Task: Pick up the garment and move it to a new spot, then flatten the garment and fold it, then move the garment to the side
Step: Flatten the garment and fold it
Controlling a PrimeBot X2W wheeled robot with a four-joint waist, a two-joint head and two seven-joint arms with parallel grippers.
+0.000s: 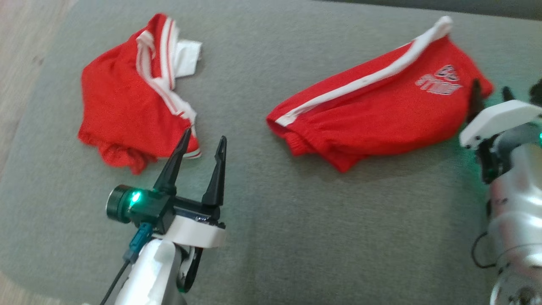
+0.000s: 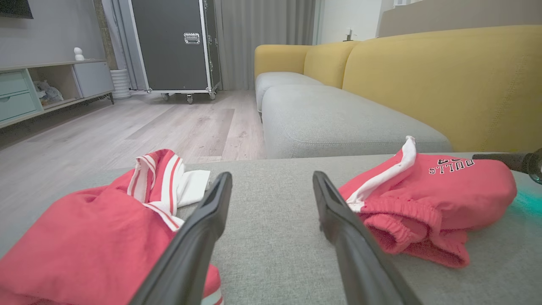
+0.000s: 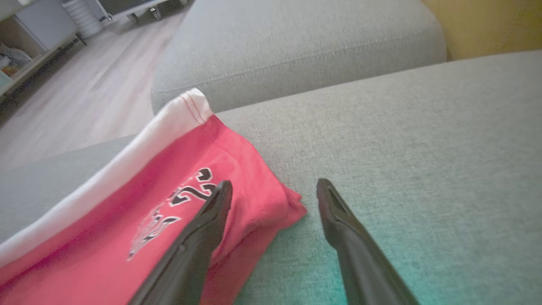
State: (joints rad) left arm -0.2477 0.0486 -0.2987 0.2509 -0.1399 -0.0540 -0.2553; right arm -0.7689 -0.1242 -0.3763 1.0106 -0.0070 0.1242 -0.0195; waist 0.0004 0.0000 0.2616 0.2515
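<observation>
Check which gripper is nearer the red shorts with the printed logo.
Right. The right gripper is at the logo-end corner of the logo shorts, one finger over the fabric. The left gripper is off to their left, beside the other red garment.

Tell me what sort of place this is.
Most likely a home living room: a yellow sofa with grey seat cushions, a low cabinet with drawers along the wall, and a pale wood-look floor.
</observation>
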